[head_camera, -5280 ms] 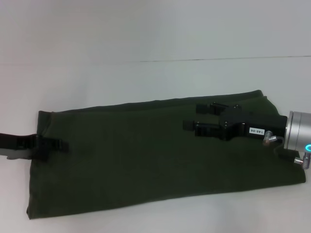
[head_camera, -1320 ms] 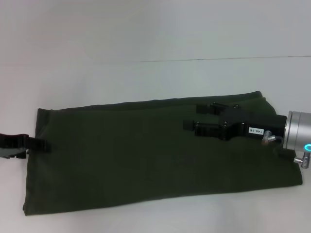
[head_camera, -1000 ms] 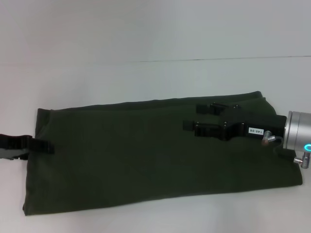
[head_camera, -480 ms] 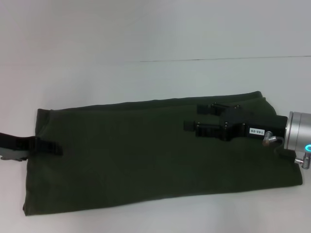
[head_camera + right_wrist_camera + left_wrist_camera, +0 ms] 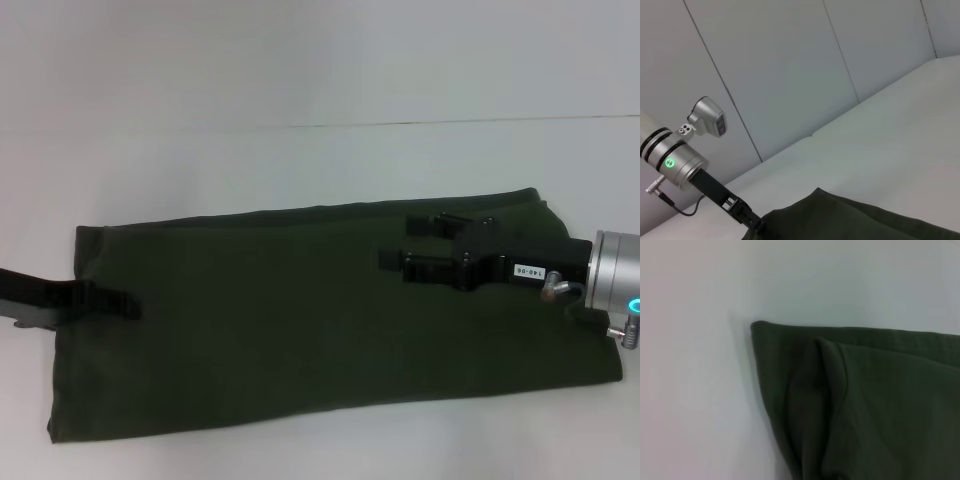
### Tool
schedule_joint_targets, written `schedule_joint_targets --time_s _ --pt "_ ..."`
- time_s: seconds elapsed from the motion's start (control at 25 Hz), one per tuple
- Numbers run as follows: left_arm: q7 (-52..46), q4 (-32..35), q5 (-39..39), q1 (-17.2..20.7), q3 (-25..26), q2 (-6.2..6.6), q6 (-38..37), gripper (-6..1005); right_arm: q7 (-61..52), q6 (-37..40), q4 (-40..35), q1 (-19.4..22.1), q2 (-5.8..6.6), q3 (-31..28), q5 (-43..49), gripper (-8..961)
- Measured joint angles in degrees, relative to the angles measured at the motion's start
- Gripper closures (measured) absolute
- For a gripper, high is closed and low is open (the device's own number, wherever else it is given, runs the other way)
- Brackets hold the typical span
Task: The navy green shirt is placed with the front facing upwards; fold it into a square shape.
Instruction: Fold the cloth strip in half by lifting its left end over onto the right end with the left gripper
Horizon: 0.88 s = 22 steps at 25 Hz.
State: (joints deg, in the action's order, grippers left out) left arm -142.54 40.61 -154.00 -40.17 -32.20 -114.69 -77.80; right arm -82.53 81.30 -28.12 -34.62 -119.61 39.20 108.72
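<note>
Surface: smooth white table, pale panelled wall behind.
Shirt: dark green shirt, matte cotton, folded into a long band across the table.
Left gripper: at the band's left edge; grip cannot be told.
Right gripper: fingers spread, over the right end.

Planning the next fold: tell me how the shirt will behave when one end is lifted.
The shirt is probably floppy: it lies flat in a long band and creases at its corner. Lifted at one end it would likely sag and drag. It looks light, and a push may bunch it.
</note>
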Motion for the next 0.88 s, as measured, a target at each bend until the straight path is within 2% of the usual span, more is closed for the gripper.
schedule_joint_targets --time_s 0.44,0.64,0.88 --pt "-0.57 -0.63 0.12 -0.46 0.26 0.14 -0.27 165 0.0 0.0 0.0 0.01 0.0 0.0 0.0 70" --pt "-0.21 -0.61 0.83 -0.34 0.29 0.08 -0.27 298 0.0 0.0 0.0 0.13 0.0 0.0 0.0 70" --pt "-0.1 -0.62 0.92 -0.36 -0.09 0.0 -0.32 585 0.0 0.14 0.0 0.21 0.0 0.0 0.0 70"
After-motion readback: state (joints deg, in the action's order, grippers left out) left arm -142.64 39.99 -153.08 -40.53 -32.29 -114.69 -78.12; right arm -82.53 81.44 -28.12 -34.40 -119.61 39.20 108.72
